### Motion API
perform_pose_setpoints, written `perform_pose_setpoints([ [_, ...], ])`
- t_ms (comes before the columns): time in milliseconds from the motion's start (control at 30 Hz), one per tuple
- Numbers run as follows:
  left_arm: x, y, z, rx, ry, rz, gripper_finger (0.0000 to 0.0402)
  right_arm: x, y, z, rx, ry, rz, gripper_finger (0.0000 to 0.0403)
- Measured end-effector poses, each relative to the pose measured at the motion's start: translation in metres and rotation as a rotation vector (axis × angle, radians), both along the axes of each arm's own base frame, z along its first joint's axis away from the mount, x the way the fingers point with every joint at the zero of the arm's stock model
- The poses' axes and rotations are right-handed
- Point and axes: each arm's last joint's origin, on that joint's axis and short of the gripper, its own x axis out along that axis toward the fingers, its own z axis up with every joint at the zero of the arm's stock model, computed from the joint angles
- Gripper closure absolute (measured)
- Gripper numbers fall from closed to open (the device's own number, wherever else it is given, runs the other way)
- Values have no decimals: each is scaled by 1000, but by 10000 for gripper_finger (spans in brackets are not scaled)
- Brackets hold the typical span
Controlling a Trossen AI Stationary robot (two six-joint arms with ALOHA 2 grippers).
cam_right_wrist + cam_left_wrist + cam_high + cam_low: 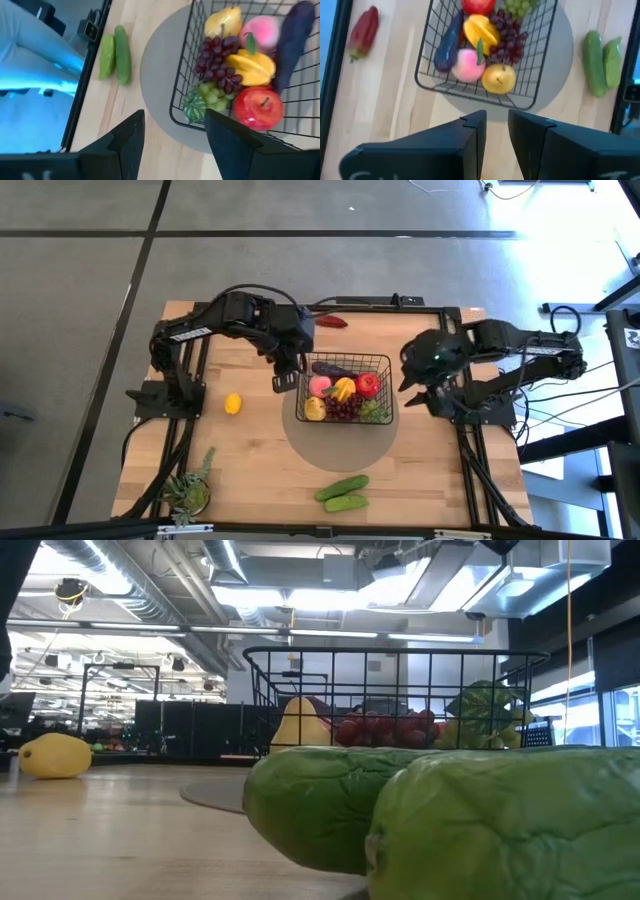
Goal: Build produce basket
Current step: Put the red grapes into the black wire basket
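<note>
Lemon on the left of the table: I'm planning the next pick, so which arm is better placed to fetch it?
Probably the left. The lemon lies on the left arm's side of the basket, and the empty left gripper hangs nearby. The right gripper sits beyond the basket.

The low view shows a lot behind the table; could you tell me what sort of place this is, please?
Most likely a lab or industrial workshop: exposed ceiling ducts, strip lights and dark racks stand behind the wooden table with its basket.
</note>
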Motion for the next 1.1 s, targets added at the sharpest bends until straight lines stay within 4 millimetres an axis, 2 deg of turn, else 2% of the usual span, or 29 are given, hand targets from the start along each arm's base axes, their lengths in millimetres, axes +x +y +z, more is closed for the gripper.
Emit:
perform_pose_setpoints([
  [133,-15,-10,12,-7,-34,-29,332,16,11,-10,-2,40,42,204],
  [333,-23,-17,9,-19,-18,-33,332,37,30,-28,-13,111,111,204],
  [633,-22,-25,7,9,-5,-109,332,63,60,-59,1,244,188,204],
  [967,-22,-28,6,50,-1,-192,332,93,94,-97,35,339,136,204],
  [1100,-22,-28,6,64,-1,-226,332,103,101,-107,41,331,137,204],
])
